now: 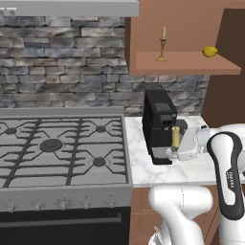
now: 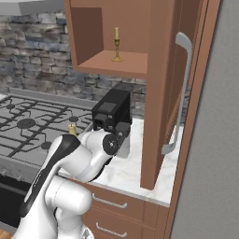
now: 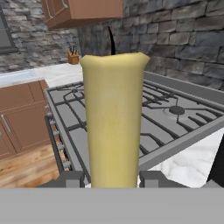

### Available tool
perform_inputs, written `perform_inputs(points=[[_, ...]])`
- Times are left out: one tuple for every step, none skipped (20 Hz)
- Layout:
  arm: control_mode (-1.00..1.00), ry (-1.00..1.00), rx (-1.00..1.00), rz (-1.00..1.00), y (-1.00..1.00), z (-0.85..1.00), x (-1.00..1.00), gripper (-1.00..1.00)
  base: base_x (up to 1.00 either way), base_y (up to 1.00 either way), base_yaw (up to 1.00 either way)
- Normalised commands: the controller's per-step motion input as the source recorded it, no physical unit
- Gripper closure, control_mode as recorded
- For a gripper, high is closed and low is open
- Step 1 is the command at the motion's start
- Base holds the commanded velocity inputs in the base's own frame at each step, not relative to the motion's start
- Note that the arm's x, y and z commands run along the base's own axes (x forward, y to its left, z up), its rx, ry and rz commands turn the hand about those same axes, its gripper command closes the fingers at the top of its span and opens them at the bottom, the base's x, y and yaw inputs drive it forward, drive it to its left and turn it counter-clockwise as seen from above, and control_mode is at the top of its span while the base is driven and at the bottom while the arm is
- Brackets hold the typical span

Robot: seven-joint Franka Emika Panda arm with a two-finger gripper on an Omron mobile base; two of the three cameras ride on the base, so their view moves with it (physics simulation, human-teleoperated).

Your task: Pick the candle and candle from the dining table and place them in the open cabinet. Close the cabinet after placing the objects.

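1. Brown cabinet (image 1: 191, 62) stands open, up and right of the end effector (image 1: 178, 148).
2. Brass candlestick candle (image 1: 162, 45) already sits on its shelf.
3. Stubby candle (image 3: 113, 118) is clamped upright between the fingers; lift it level, clearing the shelf lip.

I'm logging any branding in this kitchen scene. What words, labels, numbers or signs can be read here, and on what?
Dark lettering runs down the white arm link in the left base view: too small and blurred to read.
Stove knobs: no readable marks.
Coffee machine, cabinet door, candle in the tool: no text.
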Motion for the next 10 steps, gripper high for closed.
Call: perform_inputs(points=[[1.0,0.0,0.0,0.0,0.0,0.0,0.0,1.0,0.0,0.0,0.0],[1.0,0.0,0.0,0.0,0.0,0.0,0.0,1.0,0.0,0.0,0.0],[1.0,0.0,0.0,0.0,0.0,0.0,0.0,1.0,0.0,0.0,0.0],[1.0,0.0,0.0,0.0,0.0,0.0,0.0,1.0,0.0,0.0,0.0],[-1.0,0.0,0.0,0.0,0.0,0.0,0.0,1.0,0.0,0.0,0.0],[-1.0,0.0,0.0,0.0,0.0,0.0,0.0,1.0,0.0,0.0,0.0],[-1.0,0.0,0.0,0.0,0.0,0.0,0.0,1.0,0.0,0.0,0.0],[-1.0,0.0,0.0,0.0,0.0,0.0,0.0,1.0,0.0,0.0,0.0],[-1.0,0.0,0.0,0.0,0.0,0.0,-0.01,1.0,0.0,0.0,0.0],[-1.0,0.0,0.0,-0.03,0.0,0.0,-0.04,1.0,0.0,0.0,0.0]])
